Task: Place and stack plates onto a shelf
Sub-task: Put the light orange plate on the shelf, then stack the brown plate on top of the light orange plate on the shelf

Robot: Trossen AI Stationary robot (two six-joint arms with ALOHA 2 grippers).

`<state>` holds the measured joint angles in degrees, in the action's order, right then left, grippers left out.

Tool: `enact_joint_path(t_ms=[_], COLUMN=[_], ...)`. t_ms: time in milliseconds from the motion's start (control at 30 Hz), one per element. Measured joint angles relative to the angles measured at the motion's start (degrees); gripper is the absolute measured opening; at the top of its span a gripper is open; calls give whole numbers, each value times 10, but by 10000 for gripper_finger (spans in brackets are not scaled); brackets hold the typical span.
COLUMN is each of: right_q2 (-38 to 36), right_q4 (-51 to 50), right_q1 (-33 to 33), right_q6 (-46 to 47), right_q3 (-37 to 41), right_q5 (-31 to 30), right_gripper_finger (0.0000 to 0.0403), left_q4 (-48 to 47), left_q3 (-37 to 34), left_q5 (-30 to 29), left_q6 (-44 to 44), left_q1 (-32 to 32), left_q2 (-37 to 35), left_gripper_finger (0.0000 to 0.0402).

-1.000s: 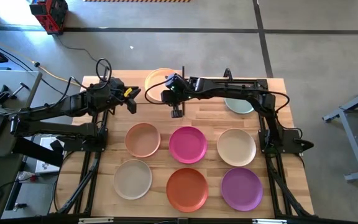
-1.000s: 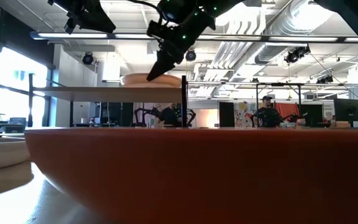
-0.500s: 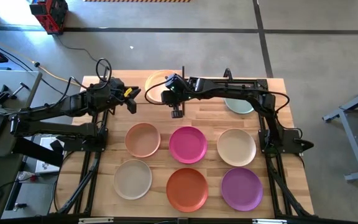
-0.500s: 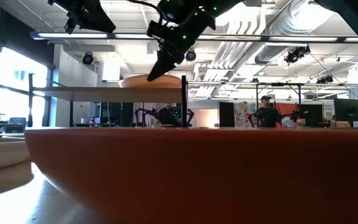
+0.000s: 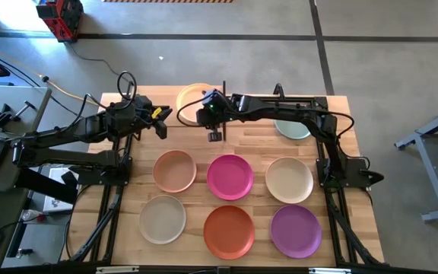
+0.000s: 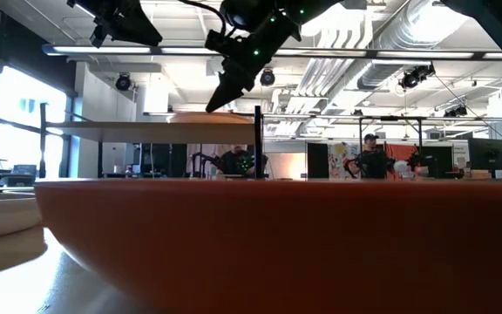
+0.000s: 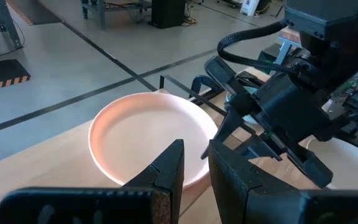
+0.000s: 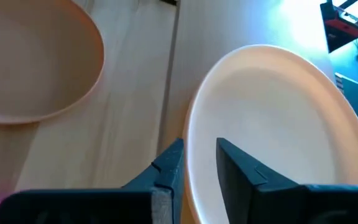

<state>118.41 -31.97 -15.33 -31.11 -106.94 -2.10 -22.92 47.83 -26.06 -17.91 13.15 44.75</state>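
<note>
**A:** Concrete workshop floor surrounds a slatted wooden tabletop. What sits on it?

**B:** Six round matte plates lie in two rows: tan-pink plate, magenta plate, cream plate, then beige-grey plate, orange plate, purple plate. A pale green plate lies partly under the right arm. At the far edge stands the small light-wood shelf on a thin black frame, with the peach plate lying on it.

**A:** And the grippers?

**B:** The right gripper hangs at the peach plate's near rim, which runs into the gap between its fingers. The jaws are parted a little — whether they are pinching the rim or clear of it, I cannot tell. The left gripper hovers off to the shelf's left, pointing toward the plate, narrowly parted and holding nothing.

**A:** How should this release go?

**B:** My judgement: open fully, then lift straight up before pulling away — a sideways drag could slide the plate off the narrow board.
</note>
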Motion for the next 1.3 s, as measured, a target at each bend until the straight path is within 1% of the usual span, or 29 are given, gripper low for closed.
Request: enact_joint_path(t_ms=[100, 233, 367, 500, 600, 733, 867, 967, 1133, 1300], right_q2=[0, 0, 0, -1, -1, -1, -13, -13, -13, -13], right_q4=[-12, -45, -108, -194, -256, -310, -320, -345, -369, -364], right_q1=[3, 13, 27, 38, 39, 31, 22, 17, 17, 19], right_q6=[0, -4, -4, -4, 6, 53, 99, 128, 132, 132], right_q3=[-9, -49, -113, -182, -230, -278, -269, -269, -261, -261], right_q5=[0, -13, -39, -66, -86, -97, -97, -97, -95, -95], right_gripper_finger=[68, 68, 68, 68, 68, 68, 68, 68, 68, 68], left_q4=[-1, -37, -127, -233, -292, -342, -368, -370, -368, -367], left_q3=[0, 0, 0, 0, 0, 0, -8, -32, -84, -130], left_q5=[2, 34, 75, 122, 139, 152, 152, 152, 154, 155], left_q6=[-1, -40, -113, -195, -246, -325, -395, -435, -490, -534], left_q1=[-1, -1, -1, -2, -13, -37, -62, -76, -96, -106], left_q2=[0, 0, 0, 0, 0, 0, 0, 0, 0, 0], left_gripper_finger=[62, 62, 62, 62, 62, 62, 62, 62, 62, 62])
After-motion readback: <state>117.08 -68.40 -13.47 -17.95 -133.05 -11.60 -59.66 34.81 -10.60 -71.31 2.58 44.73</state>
